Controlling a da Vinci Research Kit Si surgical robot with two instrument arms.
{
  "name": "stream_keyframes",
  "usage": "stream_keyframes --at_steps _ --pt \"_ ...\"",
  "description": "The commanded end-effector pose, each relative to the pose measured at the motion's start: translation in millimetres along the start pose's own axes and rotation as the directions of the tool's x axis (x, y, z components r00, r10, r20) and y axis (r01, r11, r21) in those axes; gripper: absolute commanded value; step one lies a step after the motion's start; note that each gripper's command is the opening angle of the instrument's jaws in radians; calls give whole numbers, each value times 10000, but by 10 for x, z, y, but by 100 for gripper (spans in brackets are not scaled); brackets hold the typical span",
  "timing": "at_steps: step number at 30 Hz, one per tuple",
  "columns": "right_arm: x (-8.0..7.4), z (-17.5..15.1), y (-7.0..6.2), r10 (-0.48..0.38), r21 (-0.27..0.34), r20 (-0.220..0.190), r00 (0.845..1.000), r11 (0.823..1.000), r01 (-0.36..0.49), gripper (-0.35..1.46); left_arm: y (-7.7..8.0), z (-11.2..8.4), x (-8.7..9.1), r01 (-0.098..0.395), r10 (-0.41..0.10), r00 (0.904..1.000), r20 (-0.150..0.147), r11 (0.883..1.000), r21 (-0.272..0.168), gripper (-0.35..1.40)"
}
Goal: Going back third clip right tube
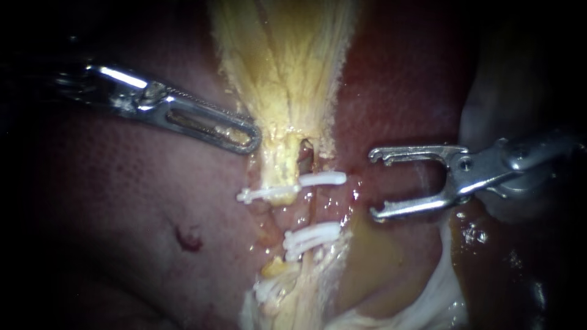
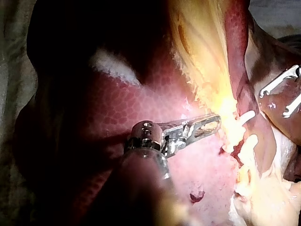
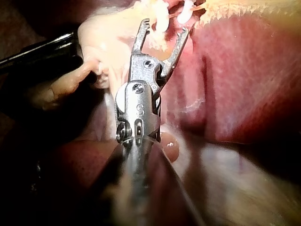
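Observation:
My right instrument (image 1: 374, 184) comes in from the right with its forked jaws open and empty, just right of the tubes. White clips cross the tubes: an upper clip (image 1: 293, 188), a clip below it (image 1: 312, 236) and a lowest clip (image 1: 269, 287). The yellow gallbladder tissue (image 1: 284, 67) fans upward from there. My left instrument (image 1: 247, 135) lies shut on the fan's left edge, yellow tissue showing in its windowed jaw. In the right wrist view the open jaws (image 3: 162, 26) stand just short of the clips (image 3: 160, 16). The left wrist view shows my left instrument (image 2: 211, 125) at the yellow tissue.
Dark red liver (image 1: 122, 201) surrounds the tubes, with a small raw spot (image 1: 188, 238) at lower left. Pale white tissue (image 1: 428, 299) and wet, glistening fluid lie below my right instrument. My right instrument's jaws (image 2: 284, 92) show beyond the clips in the left wrist view.

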Motion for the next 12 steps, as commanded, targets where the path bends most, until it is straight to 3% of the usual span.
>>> stream_keyframes --at_steps 1,12 --pt "0 0 0 3 -2 -3 10000 10000 -3 50 0 0 0 65 -65 10000 2 10000 -11 -35" --pt "0 0 0 -56 57 -11 10000 10000 56 50 0 0 1 61 -61 10000 0 10000 -8 -35"
